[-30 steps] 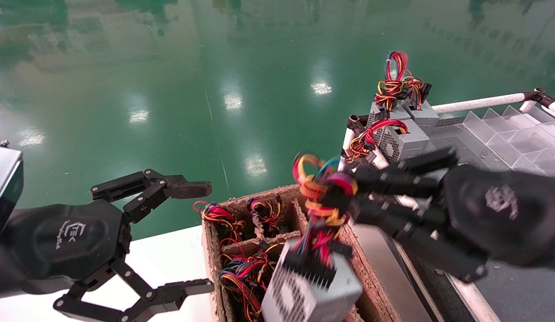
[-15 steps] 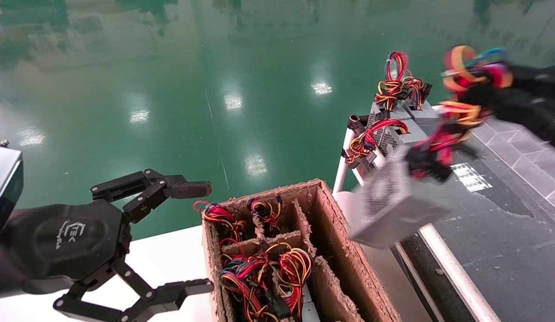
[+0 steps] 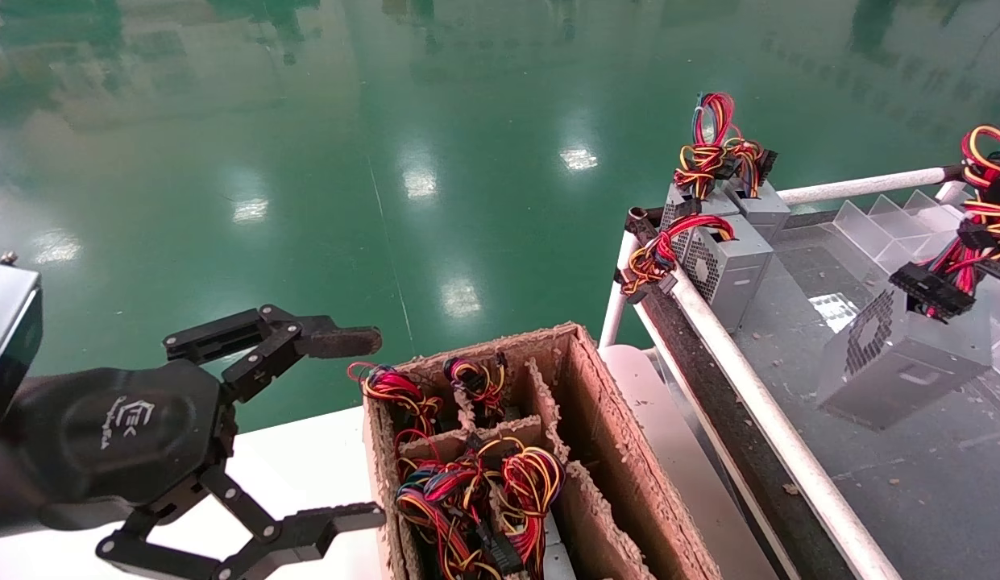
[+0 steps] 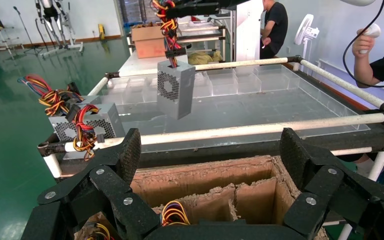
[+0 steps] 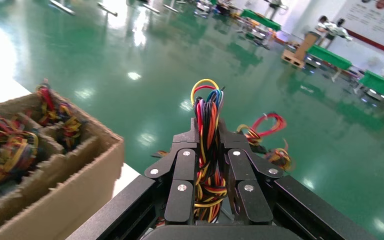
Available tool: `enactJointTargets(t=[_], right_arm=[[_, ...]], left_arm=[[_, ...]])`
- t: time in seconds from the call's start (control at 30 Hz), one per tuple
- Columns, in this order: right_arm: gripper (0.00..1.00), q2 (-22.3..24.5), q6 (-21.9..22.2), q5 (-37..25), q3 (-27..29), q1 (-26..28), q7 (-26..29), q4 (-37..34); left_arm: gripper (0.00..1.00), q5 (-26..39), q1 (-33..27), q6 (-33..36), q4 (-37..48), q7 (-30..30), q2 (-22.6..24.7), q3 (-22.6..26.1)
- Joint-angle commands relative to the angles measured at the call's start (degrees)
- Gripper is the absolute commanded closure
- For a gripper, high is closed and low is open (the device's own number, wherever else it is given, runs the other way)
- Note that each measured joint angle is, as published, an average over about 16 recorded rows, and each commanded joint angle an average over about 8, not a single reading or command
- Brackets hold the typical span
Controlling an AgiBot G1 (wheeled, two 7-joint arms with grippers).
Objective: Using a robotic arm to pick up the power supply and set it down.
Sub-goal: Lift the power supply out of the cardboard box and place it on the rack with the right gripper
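The power supply [image 3: 902, 362], a grey metal box with a perforated vent face, hangs tilted by its red, yellow and orange wires [image 3: 983, 201] over the dark table [image 3: 910, 499] on the right. In the left wrist view the box [image 4: 175, 87] dangles above that table. My right gripper [image 5: 208, 135] is shut on the wire bundle [image 5: 207, 115]; in the head view it is cut off by the right edge. My left gripper [image 3: 354, 431] hangs open and empty left of the cardboard box [image 3: 604, 419], fingers [image 4: 130, 150] spread wide.
The divided cardboard box holds several more wired units [image 3: 475, 483]. Three grey units [image 3: 729, 254] stand at the table's far left corner behind the white pipe rail [image 3: 741, 370]. Clear plastic dividers [image 3: 910, 234] lie at the back. A person [image 4: 380, 65] stands beyond the table.
My right gripper has lifted the power supply out of the cardboard box and swung it right, over the rail, to hang above the dark table. The left arm has not moved.
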Motion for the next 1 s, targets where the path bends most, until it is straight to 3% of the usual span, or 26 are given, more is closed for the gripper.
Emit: enactJointTargets(t=[0.03,0.2,0.57,1.0], right_arm=[[1.00,-0.23,0.75,-1.24,-0.26,0.50,-0.59,-1.41],[1.00,-3.32,3.38,-6.10,-1.76,3.83,-2.21,-4.51],[1.00,-10.77,4.65,-15.35,-5.67,12.37,-5.24,-12.73],[1.00,-17.69,5.63,-21.06,-8.49,19.37,-9.25,-23.73]], left_arm=[[0.00,0.00,0.00,0.00,0.00,0.00,0.00,0.00],[0.00,-0.01,0.00,-0.01,0.00,0.01,0.00,0.01],[0.00,-0.02,-0.01,-0.01,0.00,0.02,-0.01,0.03],[0.00,-0.04,-0.01,-0.02,0.00,0.03,-0.02,0.05]])
